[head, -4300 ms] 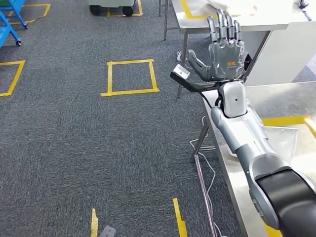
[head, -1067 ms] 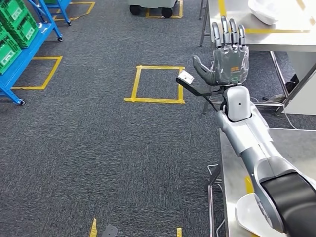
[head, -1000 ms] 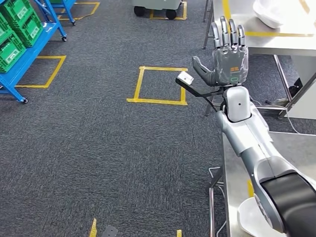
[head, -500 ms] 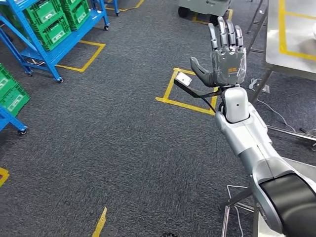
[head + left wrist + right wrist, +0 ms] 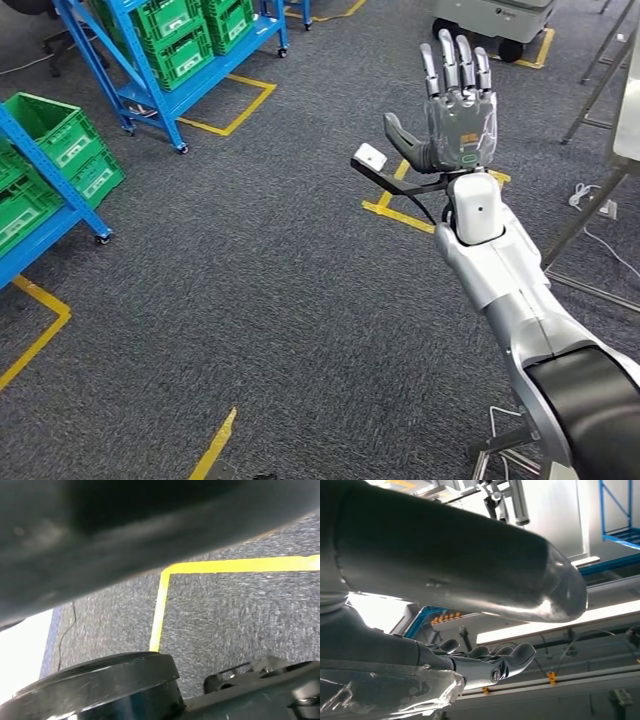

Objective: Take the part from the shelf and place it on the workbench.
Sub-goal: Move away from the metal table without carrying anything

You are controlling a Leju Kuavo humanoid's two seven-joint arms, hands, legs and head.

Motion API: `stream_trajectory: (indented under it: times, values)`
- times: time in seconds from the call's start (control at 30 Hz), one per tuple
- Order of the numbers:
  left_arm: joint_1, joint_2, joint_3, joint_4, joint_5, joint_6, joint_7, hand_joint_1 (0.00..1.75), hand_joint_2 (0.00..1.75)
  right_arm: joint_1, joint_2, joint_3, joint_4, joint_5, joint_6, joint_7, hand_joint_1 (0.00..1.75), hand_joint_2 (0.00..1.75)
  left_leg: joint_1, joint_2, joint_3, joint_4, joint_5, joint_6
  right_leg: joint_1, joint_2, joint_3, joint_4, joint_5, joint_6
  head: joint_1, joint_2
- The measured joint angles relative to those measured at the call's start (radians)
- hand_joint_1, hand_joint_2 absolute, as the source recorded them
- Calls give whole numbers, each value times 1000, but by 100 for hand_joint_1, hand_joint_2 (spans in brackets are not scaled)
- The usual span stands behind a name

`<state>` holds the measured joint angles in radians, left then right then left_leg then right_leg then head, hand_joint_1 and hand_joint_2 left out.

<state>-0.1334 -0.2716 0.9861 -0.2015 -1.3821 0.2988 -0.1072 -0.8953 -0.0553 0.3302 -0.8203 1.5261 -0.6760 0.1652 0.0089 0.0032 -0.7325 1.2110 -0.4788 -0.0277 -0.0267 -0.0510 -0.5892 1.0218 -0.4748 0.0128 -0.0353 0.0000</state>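
Green crates (image 5: 185, 40) sit on the blue shelf (image 5: 113, 60), contents unseen; the right hand (image 5: 453, 110) is raised, fingers spread, empty.

Blue shelves (image 5: 155, 100) holding green crates (image 5: 181, 40) stand on grey carpet (image 5: 249, 290).

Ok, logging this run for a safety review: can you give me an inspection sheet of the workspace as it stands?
Surface: grey carpet with yellow tape lines.
Job's things: blue shelves holding green crates; part nothing seen.
Clutter: nothing seen.
Hands: right hand raised, fingers spread, holding nothing; left hand cannot tell.
Cables: white cable on floor by table legs.
Surroundings: grey wheeled cart at the far end.
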Motion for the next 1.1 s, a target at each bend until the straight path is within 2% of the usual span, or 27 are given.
stream_trajectory:
  times: [0.07,0.13,0.2,0.23,0.3,0.33,0.4,0.43,0.47,0.5,0.53,0.57,0.6,0.63,0.67,0.7,0.73,0.77,0.8,0.83,0.87,0.9,0.93,0.97,1.0,1.03,1.1]
  values:
    - [-1,0,0,0,0,-1,0,0,0,-3,0,0,0,0,0,0,0,0,-8,42,63,-131,59,9,4,-22,10,0,-8,7,0,0]
    - [-2,0,0,0,0,-2,0,0,0,-5,0,-1,0,1,0,0,0,0,-19,68,92,-191,68,20,10,-43,16,-1,-15,18,2,0]
    - [-1,0,0,0,0,-3,0,0,0,-6,2,0,0,4,-1,1,0,0,-20,50,93,-197,66,32,11,-63,24,-6,-20,28,4,0]
    - [0,-1,0,0,0,-3,0,0,0,-6,4,0,0,6,-1,1,0,0,-19,38,96,-202,67,38,8,-55,24,-4,-27,33,5,0]
    - [0,-1,0,0,0,-3,1,0,0,-8,5,-2,0,9,-1,1,0,0,-14,16,102,-210,72,50,3,-5,-3,54,-64,38,9,0]
    - [-1,-2,0,0,0,-3,1,0,0,-7,5,-3,0,10,-1,1,0,0,-13,4,103,-211,72,54,2,24,-34,115,-93,38,10,0]
    - [-3,-3,0,0,0,-3,1,0,0,-2,4,-4,0,13,-1,2,0,0,-14,-24,104,-210,71,59,4,47,-108,248,-137,38,12,0]
    - [-2,-4,0,0,0,-3,1,0,0,2,4,-4,0,13,-1,2,0,0,-15,-39,105,-210,70,60,5,50,-132,279,-136,38,13,0]
    - [-1,-4,0,0,0,-3,1,0,0,4,3,-4,0,14,-1,2,0,0,-15,-55,106,-209,70,59,5,51,-138,271,-113,37,14,0]
    - [-1,-4,0,0,0,-3,2,0,0,5,3,-4,0,14,-1,2,0,0,-15,-71,108,-208,68,58,5,55,-124,224,-73,36,14,0]
    - [0,-4,0,0,-1,-3,2,0,0,5,3,-4,0,15,-1,2,0,0,-14,-86,110,-207,66,55,3,70,-99,153,-30,34,14,0]
    - [-1,-4,0,0,-1,-3,2,0,0,5,3,-4,0,16,-1,2,0,0,-14,-99,108,-203,64,51,0,95,-70,87,2,32,13,0]
    - [-2,-4,0,0,-1,-3,2,0,0,6,3,-5,0,16,-2,2,0,0,-13,-112,105,-200,63,46,-3,118,-47,38,19,31,12,0]
    - [-1,-4,0,0,-1,-2,2,0,0,7,3,-5,0,17,-2,2,0,0,-10,-124,100,-197,63,40,-4,135,-35,12,22,30,12,0]
    - [-1,-4,0,0,-1,-2,2,0,0,8,3,-4,-1,18,-2,3,0,0,-8,-135,95,-196,65,34,-3,138,-29,7,17,27,12,0]
    - [1,-3,0,0,-1,-2,2,0,0,9,4,-4,-2,18,-2,3,0,0,-5,-147,92,-197,66,28,-3,128,-26,4,15,24,13,0]
    - [3,-2,0,0,-1,-1,2,0,0,9,4,-4,-3,18,-2,3,0,0,-5,-142,90,-195,64,22,-3,116,-23,1,15,19,13,0]
    - [3,-2,0,0,-1,0,2,0,0,8,4,-3,-4,19,-2,3,0,0,-7,-121,83,-182,55,15,-4,103,-18,-1,15,13,9,0]
    - [3,-1,0,0,-1,1,3,0,0,7,4,-3,-6,20,-2,3,0,0,-9,-90,69,-152,38,9,-5,90,-13,-4,14,7,5,0]
    - [3,-1,0,0,-1,1,3,0,0,7,4,-4,-7,21,-2,3,0,0,-9,-52,44,-100,11,4,-3,77,-8,-5,12,2,1,0]
    - [2,-1,0,0,-1,2,3,0,0,7,4,-4,-8,23,-2,3,0,0,-6,-27,9,-32,-18,-1,-1,63,-5,-5,9,-2,-3,0]
    - [1,-1,0,0,-1,2,3,0,0,9,4,-4,-8,24,-1,2,0,0,-3,-16,-25,32,-41,-4,1,49,-3,-5,6,-4,-2,0]
    - [1,-1,0,0,-1,1,3,0,0,10,4,-3,-8,25,-1,2,0,0,-1,-12,-49,73,-49,-6,2,34,0,-5,4,-5,-2,0]
    - [1,-1,0,0,-1,1,2,0,0,11,4,-3,-8,25,-1,2,0,0,1,-10,-55,80,-39,-7,2,20,3,-5,1,-5,-3,0]
    - [2,-1,0,0,-1,2,2,0,0,11,4,-2,-8,26,-1,2,0,0,1,-7,-40,46,-11,-5,2,7,6,-5,-2,-4,-2,0]
    - [2,-1,0,0,-2,2,2,0,0,10,4,-2,-9,27,-2,2,0,0,-1,5,-7,-16,26,-2,3,-5,12,-5,-6,-2,-2,0]
    - [0,-1,0,0,-2,2,2,0,0,8,4,-3,-9,28,-2,2,0,0,-11,48,61,-142,72,9,9,-28,21,-4,-16,6,-2,0]
